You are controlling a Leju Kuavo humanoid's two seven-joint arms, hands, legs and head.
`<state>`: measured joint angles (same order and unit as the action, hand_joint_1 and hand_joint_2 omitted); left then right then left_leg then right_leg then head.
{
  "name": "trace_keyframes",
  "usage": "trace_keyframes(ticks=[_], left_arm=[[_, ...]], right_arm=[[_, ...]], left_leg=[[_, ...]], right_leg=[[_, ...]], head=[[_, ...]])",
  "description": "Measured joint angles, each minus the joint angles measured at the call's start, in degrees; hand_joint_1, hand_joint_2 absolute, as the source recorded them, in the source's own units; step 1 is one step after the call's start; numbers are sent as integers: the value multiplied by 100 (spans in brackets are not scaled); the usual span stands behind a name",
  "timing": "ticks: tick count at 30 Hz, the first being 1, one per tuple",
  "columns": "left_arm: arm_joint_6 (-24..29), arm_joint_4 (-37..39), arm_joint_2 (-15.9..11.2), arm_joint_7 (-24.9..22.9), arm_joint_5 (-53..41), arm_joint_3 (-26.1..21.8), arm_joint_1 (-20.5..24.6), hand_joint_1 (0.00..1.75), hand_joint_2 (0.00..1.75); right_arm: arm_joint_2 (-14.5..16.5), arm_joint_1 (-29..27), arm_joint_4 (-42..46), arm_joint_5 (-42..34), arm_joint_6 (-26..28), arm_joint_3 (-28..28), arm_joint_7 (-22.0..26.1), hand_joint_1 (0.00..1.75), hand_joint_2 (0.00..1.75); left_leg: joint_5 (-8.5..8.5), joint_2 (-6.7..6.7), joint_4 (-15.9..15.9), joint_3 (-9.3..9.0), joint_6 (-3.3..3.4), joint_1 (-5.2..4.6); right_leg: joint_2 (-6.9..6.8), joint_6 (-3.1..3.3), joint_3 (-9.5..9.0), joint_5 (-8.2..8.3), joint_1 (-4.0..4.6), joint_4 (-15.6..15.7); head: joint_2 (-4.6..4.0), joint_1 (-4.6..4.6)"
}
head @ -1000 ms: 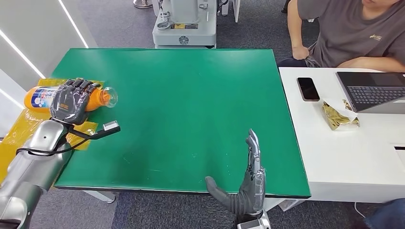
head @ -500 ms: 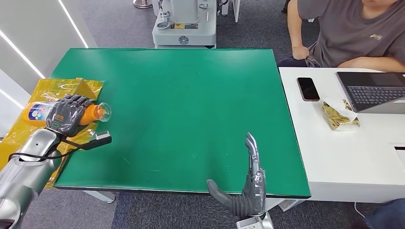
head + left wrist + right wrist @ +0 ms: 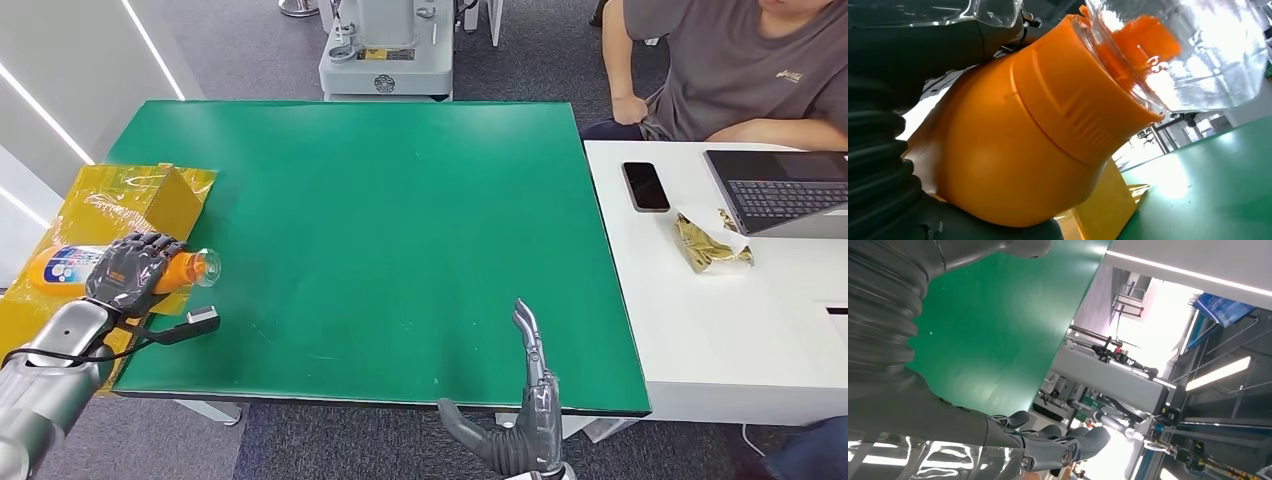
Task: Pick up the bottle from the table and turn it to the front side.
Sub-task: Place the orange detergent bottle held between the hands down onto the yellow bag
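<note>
My left hand [image 3: 128,272] grips an orange bottle [image 3: 62,268] on its side above the table's left front edge. The bottle has a blue and white label and a clear cap [image 3: 207,266] pointing right. In the left wrist view the orange bottle [image 3: 1013,135] and its clear cap [image 3: 1188,50] loom close, with my dark fingers wrapped around the body. My right hand [image 3: 522,410] is open at the green table's front edge, fingers straight and pointing away from me, thumb out to the left. The right wrist view shows its fingers [image 3: 1068,442] and the green table [image 3: 998,320].
A yellow taped box stands at the green table's [image 3: 400,220] left edge. On the white desk [image 3: 720,320] to the right are a phone [image 3: 645,186], a laptop [image 3: 780,190] and a snack packet [image 3: 708,243]. A person [image 3: 730,65] sits behind it. A grey machine base [image 3: 385,50] stands beyond the table.
My left hand has carried the bottle down, toward me and to the left. My right hand has sunk slightly toward the near edge.
</note>
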<state>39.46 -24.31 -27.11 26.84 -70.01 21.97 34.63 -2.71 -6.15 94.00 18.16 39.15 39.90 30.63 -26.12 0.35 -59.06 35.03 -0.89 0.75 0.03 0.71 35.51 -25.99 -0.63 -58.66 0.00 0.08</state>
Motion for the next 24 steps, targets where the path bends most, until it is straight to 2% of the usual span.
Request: trace_keyframes(ticks=[7,16,24], left_arm=[[3,-2,80,-161,-485,-227,-123,175,175],[15,-187,470,-315,-1328,-594,-102,175,175],[16,-403,719,-332,-1559,-824,-41,175,175]], right_arm=[[-94,13,0,-16,0,3,-41,0,175],[-173,45,-21,-123,-1,4,-21,0,175],[-175,213,-165,-220,-93,28,-21,0,175]], left_leg=[[0,-1,-1,-2,0,0],[0,0,-2,-4,0,-1],[0,2,-1,-6,0,0]], right_leg=[[-1,-1,0,-1,0,1],[-1,-1,0,0,0,2],[1,2,-1,1,1,0]], head=[[0,0],[0,1],[0,0]])
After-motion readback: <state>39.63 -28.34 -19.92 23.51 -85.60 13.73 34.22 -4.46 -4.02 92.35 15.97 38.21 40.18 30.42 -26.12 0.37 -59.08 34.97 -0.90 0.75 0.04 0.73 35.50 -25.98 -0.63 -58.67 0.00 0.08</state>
